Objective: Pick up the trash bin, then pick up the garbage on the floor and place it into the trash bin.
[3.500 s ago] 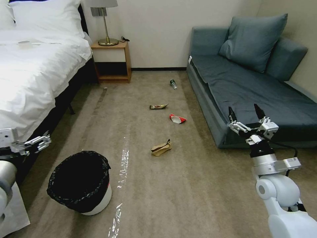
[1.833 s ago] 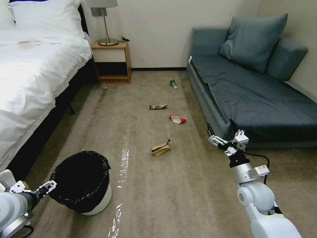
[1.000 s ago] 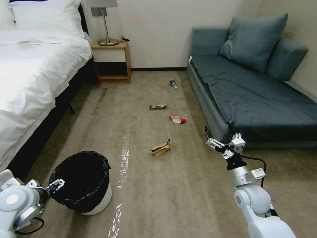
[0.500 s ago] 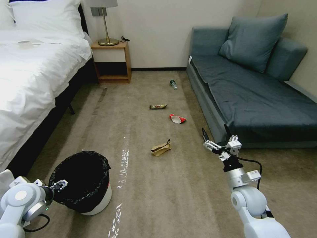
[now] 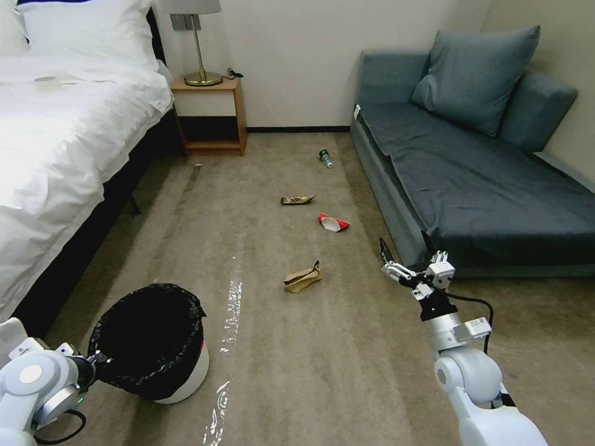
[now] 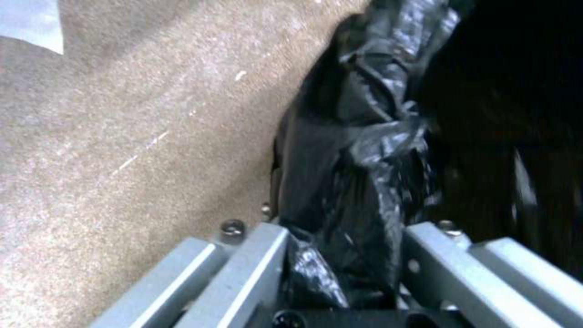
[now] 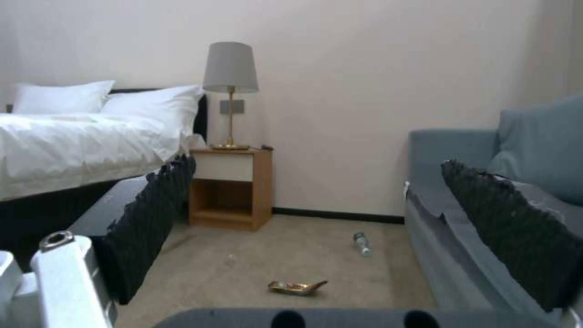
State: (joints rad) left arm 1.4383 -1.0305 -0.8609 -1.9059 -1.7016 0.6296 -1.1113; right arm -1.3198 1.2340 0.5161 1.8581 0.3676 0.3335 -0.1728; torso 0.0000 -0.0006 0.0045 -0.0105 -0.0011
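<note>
Since half a second before, my left gripper (image 5: 98, 358) had slid down onto the near-left rim of the trash bin (image 5: 150, 341) and the bag's edge had shifted slightly; the right arm had hardly moved.

I saw the trash bin standing on the carpet (image 5: 297, 347) at the near left, a round white tub with a crinkly black bag (image 6: 358, 150) folded over its rim and hanging down most of its side. In the left wrist view the two grey fingers (image 6: 243, 278) sat either side of a bunched fold of that bag, pinching it.

My right gripper (image 5: 406, 248) hung above the floor at the near corner of the grey sofa (image 5: 483, 179), its dark toothed fingers (image 7: 152, 218) spread wide, holding nothing.

The garbage lay mid-floor: a crumpled brown paper bag (image 5: 302, 277) nearest, a red-and-white wrapper (image 5: 332, 222) beyond it, then a gold-and-dark snack wrapper (image 5: 297, 199), and farthest a small clear bottle (image 5: 325, 157).
</note>
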